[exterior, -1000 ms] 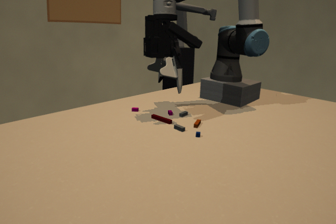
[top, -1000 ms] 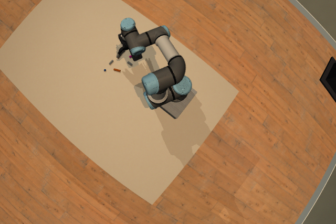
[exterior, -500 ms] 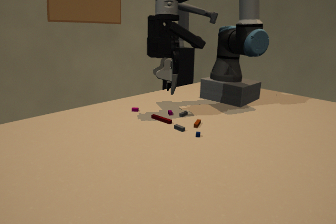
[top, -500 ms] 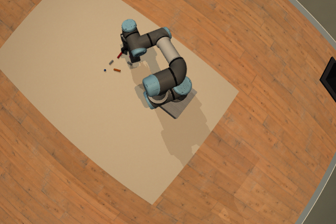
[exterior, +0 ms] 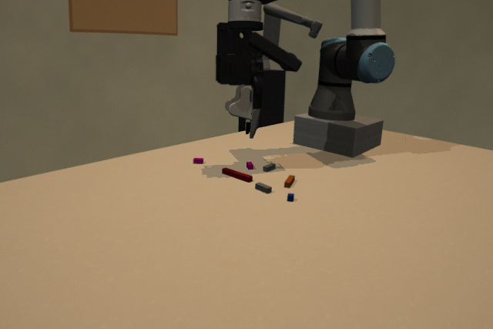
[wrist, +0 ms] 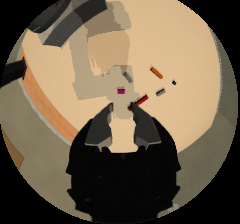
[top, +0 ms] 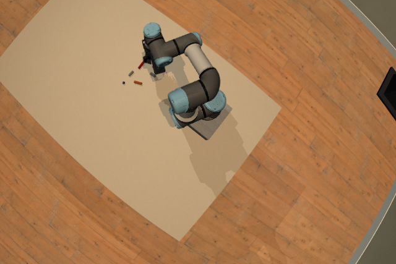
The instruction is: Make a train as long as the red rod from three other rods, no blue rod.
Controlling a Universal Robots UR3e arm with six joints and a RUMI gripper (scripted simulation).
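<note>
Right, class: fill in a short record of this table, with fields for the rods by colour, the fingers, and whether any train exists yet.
red rod: one, lying flat
magenta rods: two, one left of the red rod, one just behind it
grey rods: two
orange rod: one
blue rod: one, nearest the exterior camera
fingers: narrowed, above the table, holding nothing
train: none yet; all rods lie apart
</note>
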